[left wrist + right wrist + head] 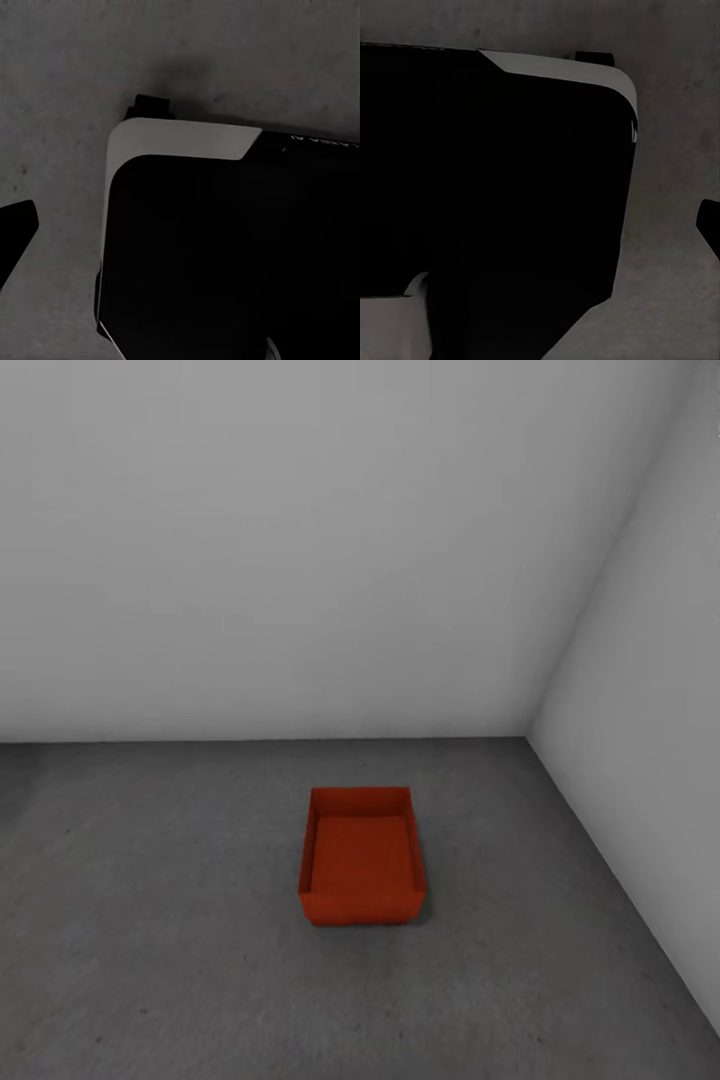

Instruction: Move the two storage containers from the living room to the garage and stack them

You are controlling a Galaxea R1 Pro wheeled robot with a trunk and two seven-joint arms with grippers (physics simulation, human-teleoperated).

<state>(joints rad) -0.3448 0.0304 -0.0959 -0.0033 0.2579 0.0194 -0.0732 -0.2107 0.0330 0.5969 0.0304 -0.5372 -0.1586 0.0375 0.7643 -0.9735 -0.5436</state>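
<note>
From my head camera, grey concrete floor (150,960) runs to plain white walls (300,560) meeting in a corner at right. One red-orange bin (361,857) sits open-topped on the floor, apparently alone, near that corner. My wrist cameras look down on my own dark base (225,255); I cannot tell whether my grippers are open.

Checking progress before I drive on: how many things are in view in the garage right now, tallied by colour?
Red-orange: 1, a storage container, open-topped, resting on the grey concrete floor near the corner of the white walls.
Other colours: 0 loose objects.
Total: 1. No second container is stacked on it.
</note>
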